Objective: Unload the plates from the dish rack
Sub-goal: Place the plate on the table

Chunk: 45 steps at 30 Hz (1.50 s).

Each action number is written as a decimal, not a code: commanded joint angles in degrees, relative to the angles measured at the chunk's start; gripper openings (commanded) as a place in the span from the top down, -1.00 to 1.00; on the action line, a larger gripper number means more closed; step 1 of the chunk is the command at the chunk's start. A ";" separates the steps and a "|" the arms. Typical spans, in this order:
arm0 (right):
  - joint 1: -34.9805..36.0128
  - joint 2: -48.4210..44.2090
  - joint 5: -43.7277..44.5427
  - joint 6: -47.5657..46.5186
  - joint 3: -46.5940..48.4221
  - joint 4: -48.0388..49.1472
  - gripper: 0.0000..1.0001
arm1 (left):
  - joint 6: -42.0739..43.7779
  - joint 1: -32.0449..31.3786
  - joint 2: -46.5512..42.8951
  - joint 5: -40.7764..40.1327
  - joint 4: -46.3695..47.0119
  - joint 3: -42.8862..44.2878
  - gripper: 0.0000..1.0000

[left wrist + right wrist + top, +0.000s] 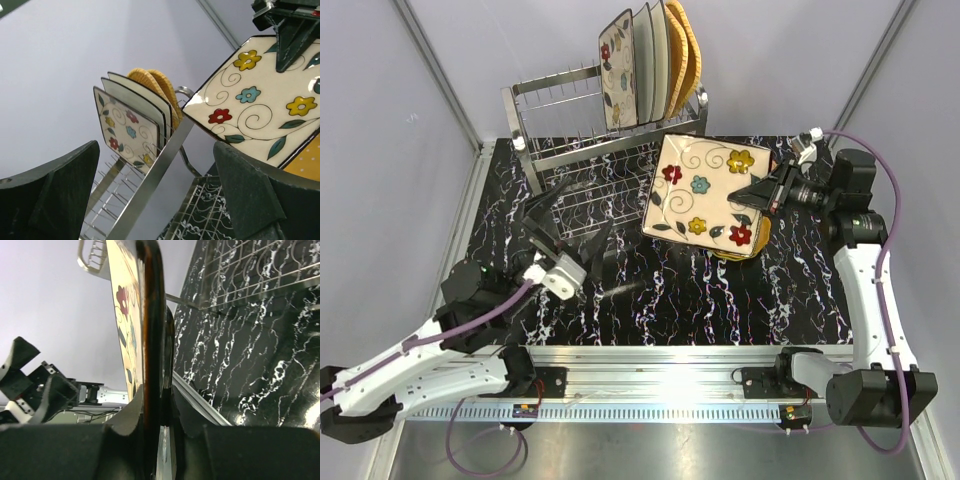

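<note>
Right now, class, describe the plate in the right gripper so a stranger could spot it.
Find the steel dish rack at the table's far side. Just right of it, the right gripper pinches a square cream floral plate above a yellow dotted one. Its twin stands upright in the rack; this one is out, face up.

Black white-veined tabletop sits between pale grey walls with slanting metal corner posts; aluminium rail runs along the near edge.
</note>
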 commanded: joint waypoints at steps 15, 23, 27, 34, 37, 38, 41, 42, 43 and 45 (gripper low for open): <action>0.02 -0.25 -2.13 -19.22 -5.11 -6.81 1.00 | -31.94 0.06 -0.20 -21.94 -18.47 12.14 -0.98; 4.58 5.47 -0.99 -34.26 -5.90 -14.90 1.00 | -38.28 0.06 -2.05 -23.35 -19.54 11.71 -0.98; 7.57 8.89 -0.72 -37.78 -6.34 -15.44 1.00 | -41.44 0.06 -2.66 -24.40 -19.98 11.88 -0.98; 13.37 16.44 -0.29 -41.04 -7.21 -13.60 0.97 | -44.87 0.06 -5.12 -26.24 -19.19 10.39 -0.98; 14.87 19.78 0.24 -39.46 -7.40 -10.17 0.97 | -45.92 0.06 -6.09 -27.30 -18.13 9.69 -0.98; 15.05 20.58 0.59 -39.28 -7.31 -8.86 0.97 | -46.10 0.06 -6.27 -27.48 -17.96 9.77 -0.98; 16.19 23.31 1.64 -37.96 -7.22 -5.69 0.95 | -47.33 0.06 -6.18 -28.97 -17.95 9.77 -0.98; 16.45 23.92 1.74 -37.52 -7.22 -4.81 0.93 | -47.59 0.06 -6.18 -29.32 -18.13 9.77 -0.98; 16.98 25.23 2.00 -36.56 -7.22 -4.02 0.92 | -48.38 0.06 -5.92 -30.02 -18.30 9.86 -0.98; 17.77 26.38 2.61 -35.15 -7.48 -0.77 0.91 | -48.91 0.06 -5.74 -30.64 -18.57 9.86 -0.98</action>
